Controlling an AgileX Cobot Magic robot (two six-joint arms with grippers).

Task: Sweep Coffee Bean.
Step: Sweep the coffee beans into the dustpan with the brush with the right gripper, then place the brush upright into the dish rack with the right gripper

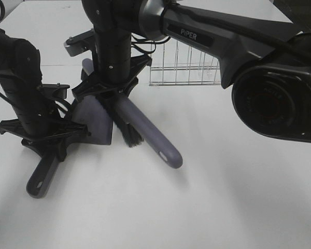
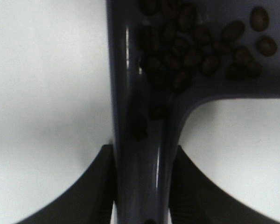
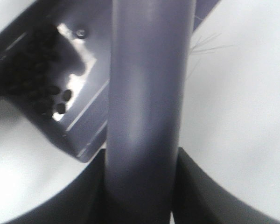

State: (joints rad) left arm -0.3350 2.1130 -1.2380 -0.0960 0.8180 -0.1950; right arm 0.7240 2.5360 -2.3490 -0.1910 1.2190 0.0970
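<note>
A grey-purple dustpan lies on the white table, its handle pointing to the front left. My left gripper is shut on that handle. Several dark coffee beans lie inside the pan near the handle; they also show in the right wrist view. My right gripper is shut on the brush handle. The brush lies slanted, its black bristles at the pan's right edge and its handle end toward the front right.
A clear wire rack stands at the back behind the right arm. The right arm's large black body fills the upper right. The table surface is white.
</note>
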